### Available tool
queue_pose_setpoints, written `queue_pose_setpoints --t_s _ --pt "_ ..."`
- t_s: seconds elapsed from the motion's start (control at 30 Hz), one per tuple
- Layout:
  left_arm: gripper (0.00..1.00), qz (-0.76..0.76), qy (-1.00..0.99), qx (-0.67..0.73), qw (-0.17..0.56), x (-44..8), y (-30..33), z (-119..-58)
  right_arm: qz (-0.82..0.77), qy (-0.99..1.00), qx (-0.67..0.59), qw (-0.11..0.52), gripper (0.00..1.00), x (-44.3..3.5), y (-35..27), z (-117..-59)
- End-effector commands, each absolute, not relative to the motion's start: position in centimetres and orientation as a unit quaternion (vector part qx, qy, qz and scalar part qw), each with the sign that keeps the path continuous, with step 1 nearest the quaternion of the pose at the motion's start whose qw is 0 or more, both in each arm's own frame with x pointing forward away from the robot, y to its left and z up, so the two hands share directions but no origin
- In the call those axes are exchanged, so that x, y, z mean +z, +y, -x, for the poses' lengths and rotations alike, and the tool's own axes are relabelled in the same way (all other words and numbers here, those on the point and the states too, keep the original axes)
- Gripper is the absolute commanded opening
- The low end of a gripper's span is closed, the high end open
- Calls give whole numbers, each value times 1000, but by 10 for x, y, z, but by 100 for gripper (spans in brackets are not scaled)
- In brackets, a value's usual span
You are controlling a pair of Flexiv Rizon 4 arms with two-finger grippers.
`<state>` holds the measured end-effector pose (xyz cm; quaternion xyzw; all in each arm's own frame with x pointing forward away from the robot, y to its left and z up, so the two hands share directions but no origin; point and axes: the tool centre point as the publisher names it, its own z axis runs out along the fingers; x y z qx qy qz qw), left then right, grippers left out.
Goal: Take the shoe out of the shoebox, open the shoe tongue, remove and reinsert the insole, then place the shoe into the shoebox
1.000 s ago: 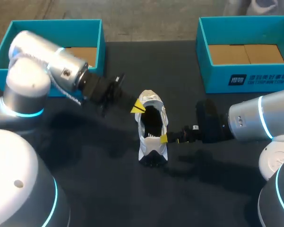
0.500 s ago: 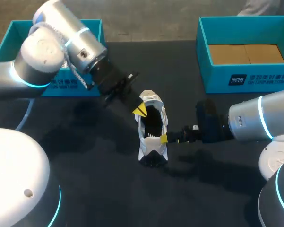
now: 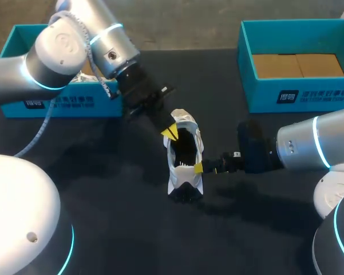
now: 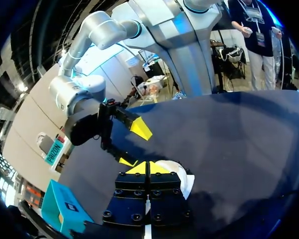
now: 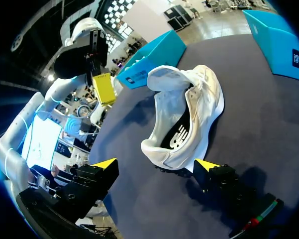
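Head view: my left gripper (image 3: 170,132), tips together, hangs just over the far end of the white shoe (image 3: 186,153) on the bench (image 3: 131,229); my right gripper (image 3: 193,167) is at the shoe's side.
Left wrist view: fingers closed on each other, nothing between; shoe just beneath them.
Right wrist view: fingers wide apart; shoe ahead, between them; teal shoebox (image 5: 155,51) beyond it.

shoe (image 3: 186,179) mouth open, left claw (image 3: 170,132) alongside
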<state>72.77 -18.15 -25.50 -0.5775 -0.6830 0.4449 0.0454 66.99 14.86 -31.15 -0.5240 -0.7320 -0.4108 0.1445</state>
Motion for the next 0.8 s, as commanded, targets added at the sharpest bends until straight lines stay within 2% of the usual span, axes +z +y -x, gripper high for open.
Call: queue_pose_setpoints --t_s 0.03,0.53,0.8 --pt "0 594 -680 424 74 -251 -182 -735 527 -732 -408 141 100 -312 153 -670" --pt "0 624 -691 341 131 -258 -183 -737 538 -754 -367 84 100 -265 91 -686" --pt "0 639 -687 314 148 -261 -184 -732 535 -768 -338 103 100 -235 59 -692"
